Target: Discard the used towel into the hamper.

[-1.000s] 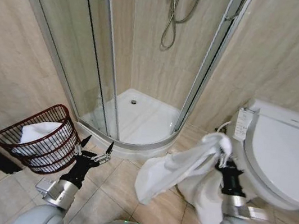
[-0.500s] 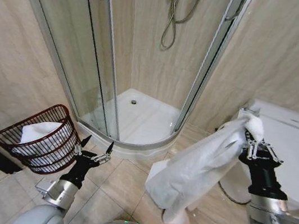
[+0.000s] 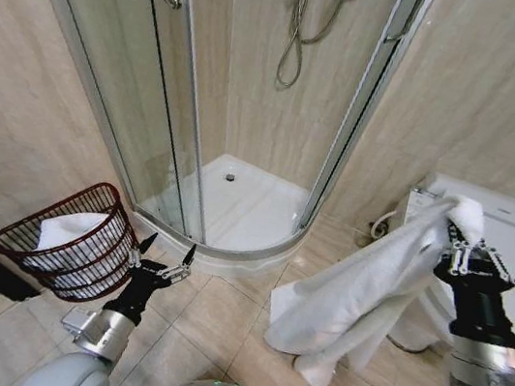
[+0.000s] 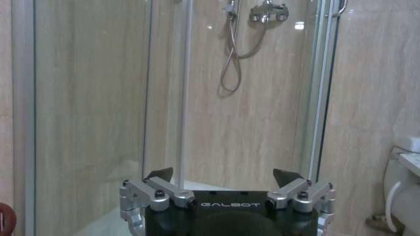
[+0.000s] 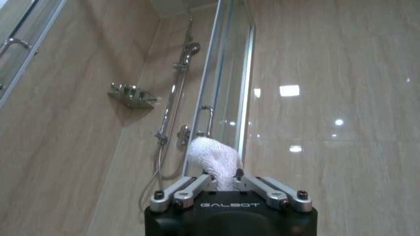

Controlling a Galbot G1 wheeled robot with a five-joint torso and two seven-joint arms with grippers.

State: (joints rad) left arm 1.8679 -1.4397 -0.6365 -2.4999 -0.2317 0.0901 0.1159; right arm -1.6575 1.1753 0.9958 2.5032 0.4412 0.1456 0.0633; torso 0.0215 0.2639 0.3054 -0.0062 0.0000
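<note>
— On our right side, what do we have in the right gripper (image 3: 476, 249)?

— Our fingers are pinched tight on a bunched corner of the white terry towel (image 3: 369, 294). In the right wrist view the tuft of cloth (image 5: 213, 155) pokes up between the closed jaws. The rest of the towel hangs down and to our left in a long drape, its lower end near the beige floor tiles (image 3: 218, 319). Our right arm is raised, gripper pointing up, just in front of the white toilet (image 3: 513, 248).

— And our left gripper (image 3: 165, 257)?

— Spread wide, holding nothing. Its two dark fingertips (image 4: 159, 173) stand well apart in the left wrist view. Our left arm sits low, pointing level toward the glass corner shower cabin (image 3: 252, 104).

— Where is the dark reddish-brown round wire hamper (image 3: 68, 246)?

— On the floor at our left, by the wall, just beside the left gripper, upright, with white cloth already inside. It is well apart from the towel.
</note>
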